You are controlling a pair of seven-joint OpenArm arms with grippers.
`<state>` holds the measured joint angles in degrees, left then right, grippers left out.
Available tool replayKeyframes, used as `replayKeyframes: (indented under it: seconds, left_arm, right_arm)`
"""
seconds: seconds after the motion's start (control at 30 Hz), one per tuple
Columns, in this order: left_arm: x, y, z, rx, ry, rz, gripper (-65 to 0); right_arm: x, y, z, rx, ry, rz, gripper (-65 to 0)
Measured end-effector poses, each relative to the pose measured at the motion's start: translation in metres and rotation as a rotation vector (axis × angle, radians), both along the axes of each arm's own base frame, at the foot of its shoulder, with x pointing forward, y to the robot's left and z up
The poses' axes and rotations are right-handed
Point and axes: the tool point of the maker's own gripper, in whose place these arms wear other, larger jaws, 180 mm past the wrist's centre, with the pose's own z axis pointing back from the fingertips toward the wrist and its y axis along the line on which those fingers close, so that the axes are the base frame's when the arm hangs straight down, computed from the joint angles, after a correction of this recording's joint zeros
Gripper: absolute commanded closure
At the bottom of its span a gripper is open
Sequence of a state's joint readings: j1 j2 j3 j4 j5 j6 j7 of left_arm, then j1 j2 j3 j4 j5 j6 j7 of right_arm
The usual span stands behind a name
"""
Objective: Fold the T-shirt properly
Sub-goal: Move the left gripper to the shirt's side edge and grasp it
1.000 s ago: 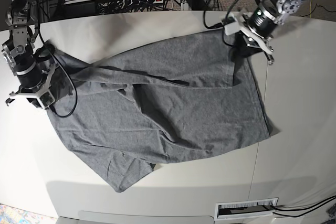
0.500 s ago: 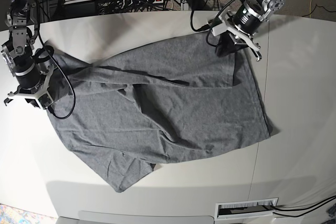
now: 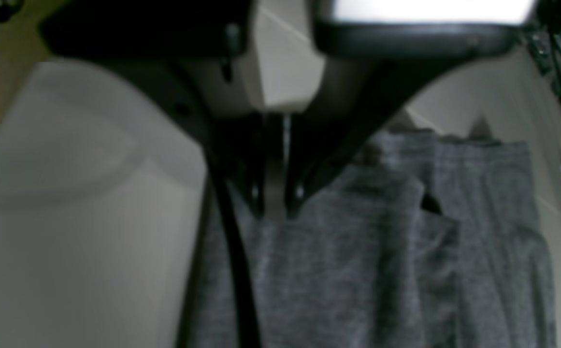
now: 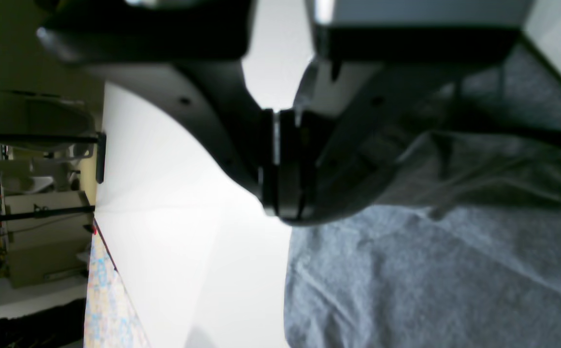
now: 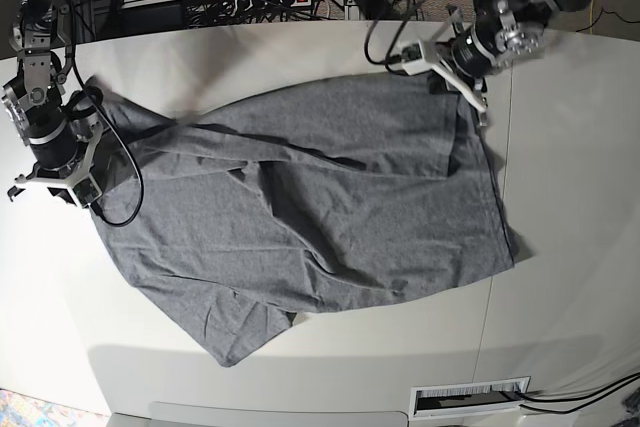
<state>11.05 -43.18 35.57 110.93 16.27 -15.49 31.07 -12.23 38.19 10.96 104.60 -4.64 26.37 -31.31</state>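
Your table [image 5: 560,197] carries the T-shirt [image 5: 320,217] spread crumpled across its middle, one side doubled over in a long diagonal ridge. Your left gripper [image 5: 452,75] is pinched closed on the far corner; the right gripper [image 5: 72,159] is clamped on the opposite edge. Pull unevenly and you risk dragging that ridge into a skewed fold, or cloth slipping from a thin pinch.

No text, label, brand, number or sign can be read in any of the views. The T-shirt [image 5: 310,217] is plain grey with no print, and the gear behind the counter [image 5: 560,277] is too small and blurred to show any lettering.
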Motion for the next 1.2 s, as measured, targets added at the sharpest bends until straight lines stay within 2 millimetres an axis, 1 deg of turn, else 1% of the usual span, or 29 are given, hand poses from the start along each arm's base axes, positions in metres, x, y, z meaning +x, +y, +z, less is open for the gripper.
replayKeyframes:
  seconds: [0.07, 0.2, 0.43, 0.5, 0.67, 0.73, 0.87, 0.97, 1.07, 1.2]
  left_arm:
    - [0.005, 0.002, -0.003, -0.006, 0.003, -0.001, 0.0]
    - [0.017, 0.013, -0.011, 0.023, -0.01, 0.023, 0.0]
    - [0.021, 0.031, -0.016, 0.112, -0.009, 0.038, 0.0]
    - [0.019, 0.042, -0.016, 0.132, -0.001, 0.037, 0.0]
    - [0.012, 0.078, -0.018, 0.24, 0.017, 0.044, 0.0]
    - [0.007, 0.086, -0.02, 0.264, 0.02, 0.043, 0.0]
    - [0.003, 0.09, -0.021, 0.278, 0.017, 0.038, 0.0]
    - [-0.002, 0.091, -0.023, 0.292, 0.015, 0.032, 0.0]
    - [-0.005, 0.093, -0.024, 0.31, 0.005, 0.025, 0.0]
    - [-0.008, 0.101, -0.024, 0.34, -0.001, 0.023, 0.0]
  right_arm:
    - [0.0, 0.0, 0.0, -0.001, 0.001, -0.001, 0.0]
    - [0.0, 0.0, 0.0, -0.001, 0.002, -0.002, 0.0]
    - [0.002, 0.002, 0.002, 0.004, -0.011, 0.009, 0.0]
    - [0.002, 0.002, 0.002, 0.005, -0.013, 0.012, 0.0]
    - [0.005, 0.006, 0.006, 0.014, -0.032, 0.031, 0.0]
    - [0.011, 0.007, 0.013, 0.019, -0.051, 0.034, 0.0]
    - [0.023, 0.015, 0.028, 0.083, -0.103, 0.047, 0.0]
    - [0.028, 0.019, 0.032, 0.086, -0.116, 0.057, 0.0]
    - [0.031, 0.027, 0.031, 0.09, -0.112, 0.077, 0.0]
    - [0.03, 0.044, 0.018, 0.11, -0.085, 0.113, 0.0]
